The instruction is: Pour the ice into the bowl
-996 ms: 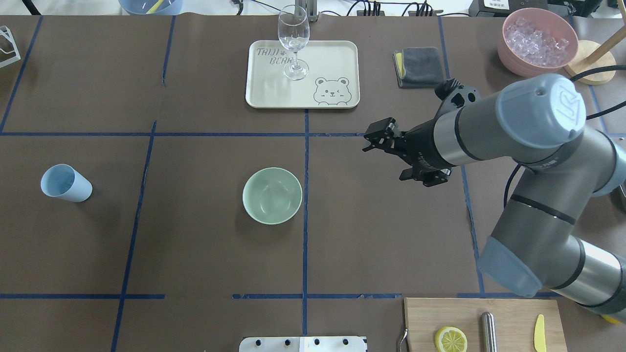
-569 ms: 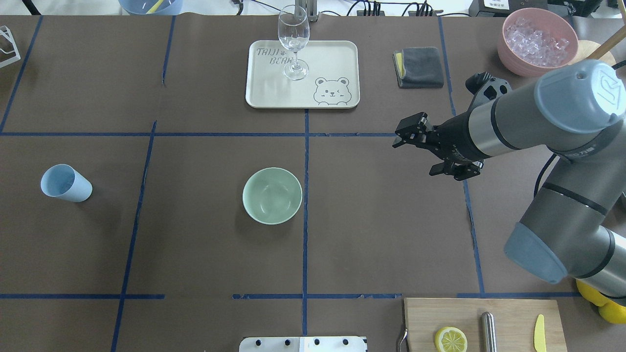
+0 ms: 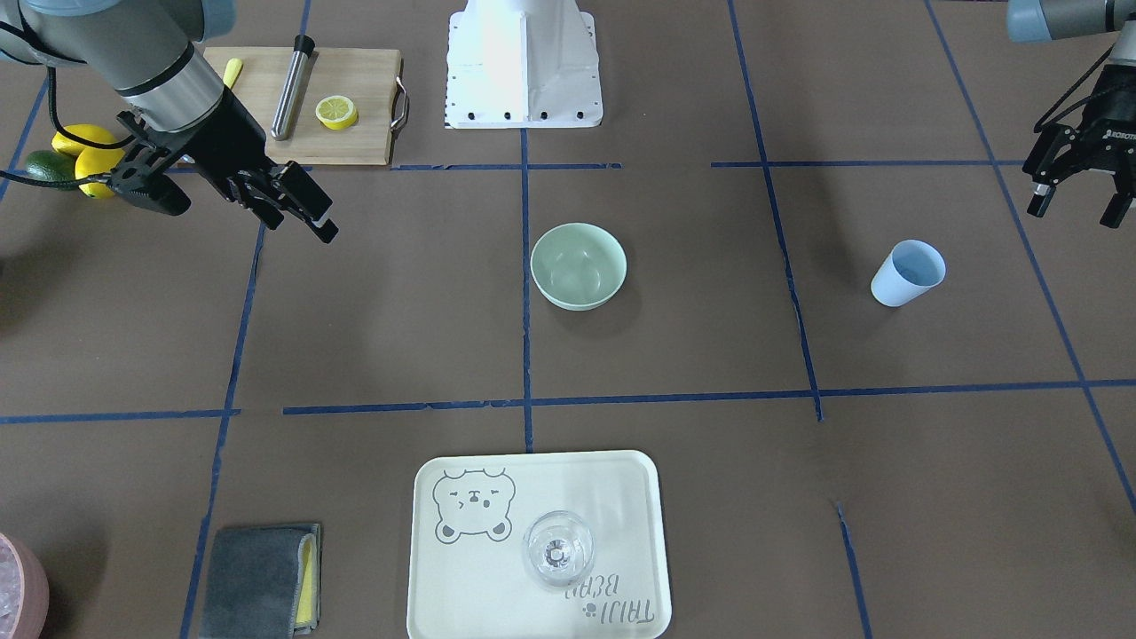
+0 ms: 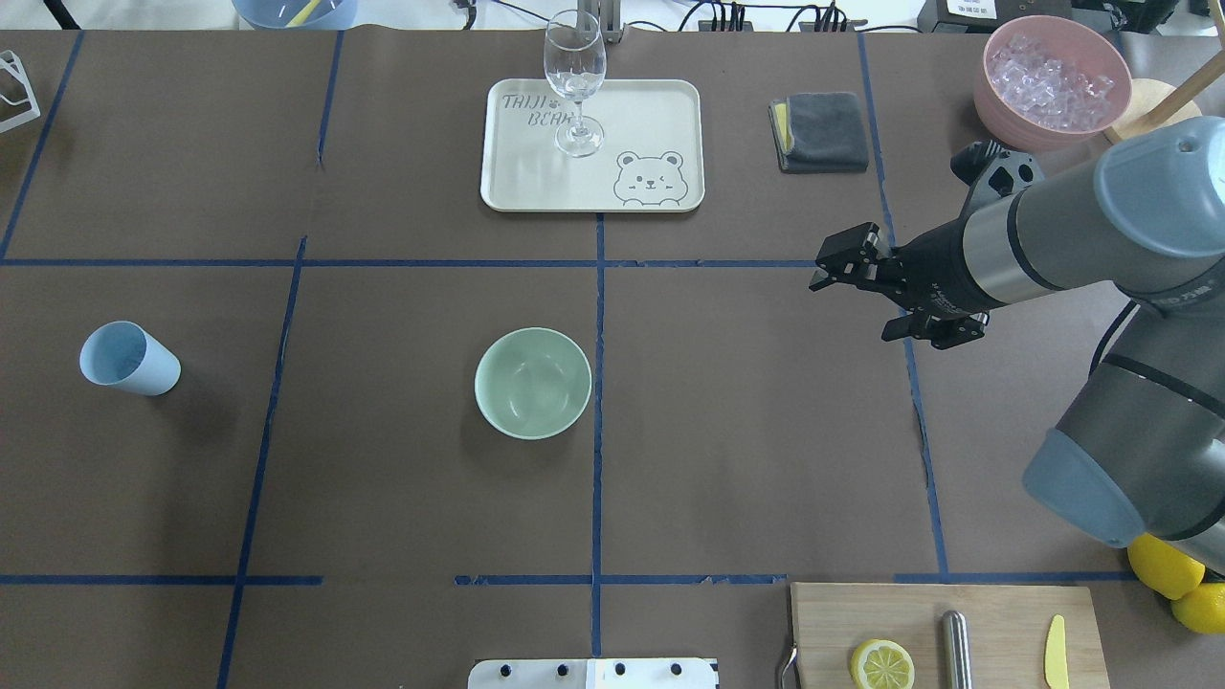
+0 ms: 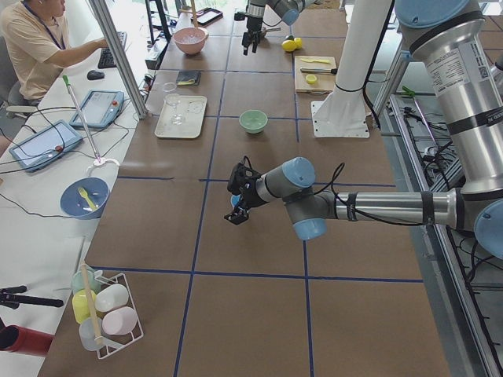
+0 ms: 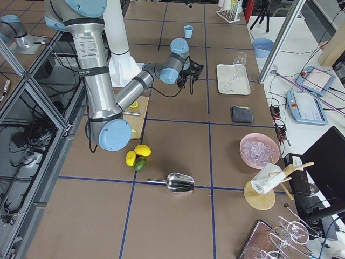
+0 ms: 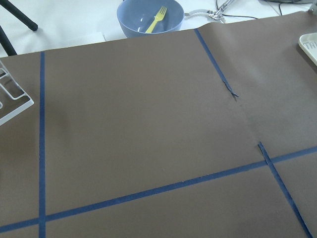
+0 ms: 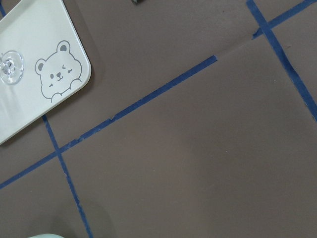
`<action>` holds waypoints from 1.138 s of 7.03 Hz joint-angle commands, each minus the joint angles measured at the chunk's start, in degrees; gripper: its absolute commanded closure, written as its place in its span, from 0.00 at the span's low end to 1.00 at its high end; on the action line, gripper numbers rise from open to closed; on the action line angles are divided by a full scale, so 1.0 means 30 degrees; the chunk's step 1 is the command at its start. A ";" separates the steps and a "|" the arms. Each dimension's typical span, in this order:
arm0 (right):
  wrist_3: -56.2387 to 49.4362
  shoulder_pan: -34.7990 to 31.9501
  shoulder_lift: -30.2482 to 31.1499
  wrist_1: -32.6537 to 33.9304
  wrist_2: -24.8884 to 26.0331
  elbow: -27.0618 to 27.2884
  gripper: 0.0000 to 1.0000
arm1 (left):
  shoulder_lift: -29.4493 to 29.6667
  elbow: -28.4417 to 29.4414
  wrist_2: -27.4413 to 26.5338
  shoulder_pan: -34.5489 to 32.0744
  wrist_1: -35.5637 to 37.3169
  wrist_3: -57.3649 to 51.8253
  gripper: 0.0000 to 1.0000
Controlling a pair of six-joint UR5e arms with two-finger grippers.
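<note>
The mint-green bowl [image 4: 533, 383] stands upright at the table's middle and also shows in the front view [image 3: 579, 265]. I can make out no clear cubes of ice in the bowl. A pale blue cup [image 4: 129, 357] stands far left, and its contents cannot be made out. My right gripper [image 4: 831, 273] hovers open and empty well right of the bowl. My left gripper [image 3: 1074, 202] is open and empty, raised close beside the blue cup [image 3: 907, 273] on its outer side, apart from it; it is outside the overhead view.
A cream bear tray [image 4: 670, 115] with a wine glass [image 4: 574, 81] lies at the back. A grey cloth [image 4: 821, 130] and a pink container of whitish chunks [image 4: 1051, 81] are back right. A cutting board [image 4: 995, 622] with a lemon slice is front right, with lemons [image 4: 1172, 574] beside it.
My right arm has drawn back to the right, away from the bowl, with the gripper empty. The bowl and the cup have not moved.
</note>
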State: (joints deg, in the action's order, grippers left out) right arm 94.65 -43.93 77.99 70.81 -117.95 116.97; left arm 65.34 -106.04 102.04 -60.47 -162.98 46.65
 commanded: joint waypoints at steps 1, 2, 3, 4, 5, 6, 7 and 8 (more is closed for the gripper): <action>-0.0055 -0.0006 0.0076 -0.0077 0.0001 0.0004 0.00 | -0.1911 0.0189 -0.2656 0.1809 -0.2853 0.0328 0.01; -0.0055 -0.0006 0.0076 -0.0077 0.0031 0.0003 0.00 | -0.2061 0.0248 -0.3537 0.2514 -0.2948 0.0996 0.01; -0.0026 -0.0006 0.0076 -0.0077 0.0031 0.0003 0.00 | -0.2091 0.0394 -0.5315 0.4116 -0.2949 0.2336 0.01; -0.0026 -0.0006 0.0076 -0.0077 0.0060 0.0003 0.00 | -0.2150 0.0453 -0.7682 0.5698 -0.3094 0.3684 0.01; -0.0026 -0.0006 0.0076 -0.0077 0.0089 0.0032 0.00 | -0.2179 0.0541 -0.9881 0.7077 -0.3153 0.4626 0.01; -0.0026 -0.0006 0.0076 -0.0077 0.0119 0.0062 0.00 | -0.2470 0.0600 -1.1672 0.8889 -0.3125 0.4954 0.01; -0.0026 -0.0006 0.0076 -0.0077 0.0177 0.0062 0.00 | -0.2531 0.1151 -1.3663 1.0735 -0.3125 0.5770 0.01; -0.0026 -0.0006 0.0134 -0.0077 0.0178 0.0062 0.00 | -0.2502 0.1679 -1.5568 1.2609 -0.3125 0.6851 0.01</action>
State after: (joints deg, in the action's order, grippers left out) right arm 94.57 -43.95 78.28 70.58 -117.50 117.14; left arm 57.93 -102.75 62.43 -29.43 -172.35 63.73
